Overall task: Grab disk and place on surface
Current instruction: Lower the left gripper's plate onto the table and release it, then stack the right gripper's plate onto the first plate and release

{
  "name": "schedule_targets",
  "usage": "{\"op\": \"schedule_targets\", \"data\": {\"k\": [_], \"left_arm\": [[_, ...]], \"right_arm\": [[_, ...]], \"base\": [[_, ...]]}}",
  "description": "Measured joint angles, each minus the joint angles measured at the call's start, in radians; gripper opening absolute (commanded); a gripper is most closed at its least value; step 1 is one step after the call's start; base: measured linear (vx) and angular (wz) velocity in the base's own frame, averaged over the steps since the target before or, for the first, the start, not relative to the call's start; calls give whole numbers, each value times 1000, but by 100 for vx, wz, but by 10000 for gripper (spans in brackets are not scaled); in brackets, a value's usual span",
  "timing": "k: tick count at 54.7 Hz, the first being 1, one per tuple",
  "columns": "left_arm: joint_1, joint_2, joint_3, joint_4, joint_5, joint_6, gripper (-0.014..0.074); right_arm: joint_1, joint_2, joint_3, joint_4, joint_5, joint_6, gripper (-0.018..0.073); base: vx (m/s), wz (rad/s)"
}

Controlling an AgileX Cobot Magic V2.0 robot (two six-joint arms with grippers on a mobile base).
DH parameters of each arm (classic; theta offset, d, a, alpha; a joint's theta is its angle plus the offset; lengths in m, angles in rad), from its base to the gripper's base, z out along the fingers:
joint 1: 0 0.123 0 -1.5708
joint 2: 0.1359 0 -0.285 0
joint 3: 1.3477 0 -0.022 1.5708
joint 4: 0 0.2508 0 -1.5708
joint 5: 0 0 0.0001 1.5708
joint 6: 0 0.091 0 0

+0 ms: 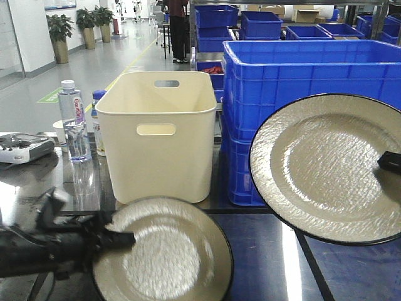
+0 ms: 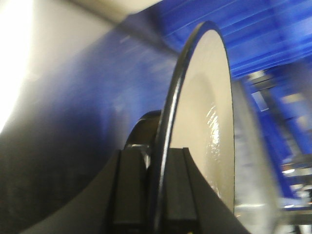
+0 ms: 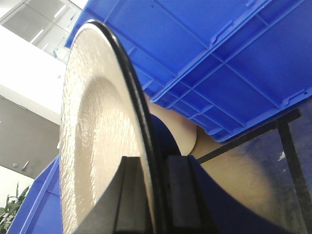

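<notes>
Two cream disks with black rims are in view. One disk lies low over the glossy dark surface at the front left, and my left gripper is shut on its left rim. The left wrist view has that rim edge-on between the pads of the left gripper. The other disk hangs tilted in the air at the right, in front of the blue crates. My right gripper is shut on its right edge. In the right wrist view this disk sits between the closed fingers of the right gripper.
A cream bin stands at the middle back, with stacked blue crates to its right. A water bottle and a white device are at the left. A black tape line crosses the tabletop.
</notes>
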Motion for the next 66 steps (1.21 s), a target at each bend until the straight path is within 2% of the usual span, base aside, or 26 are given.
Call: {"op": "schedule_targets", "data": {"k": [9,15,25,31,35,45,54,60,66], "left_arm": [[-73,52,0,-63,-45,36,111],[-108,64,-8,-89,-58,87,232],[-129,67,-8,-68,-85,200,465],[-130,68,-8,-64,-102,262,540],[-130,68,-8,-65,-115,304,558],[-131,35,-31,-64,-154,413,558],[-102,-70,-80,-13,-164,451,517],[-60,-189,-97,65,-181,452,375],[-21,-328,-98,170,-243,425,108]], "right_arm": [[0,0,0,0,0,0,-9],[0,0,0,0,0,0,-9],[0,0,0,1,0,-8,-9],[0,0,0,3,0,-22,-9],[0,0,0,3,1,-27,-9],[1,4,0,4,14,-60,-9],[16,44,0,11,38,-109,-9],[77,92,0,24,8,-132,-9],[179,156,0,55,-25,-177,-9]], "base": [[0,0],[0,0],[0,0],[0,0],[0,0],[0,0],[0,0],[0,0],[0,0]]}}
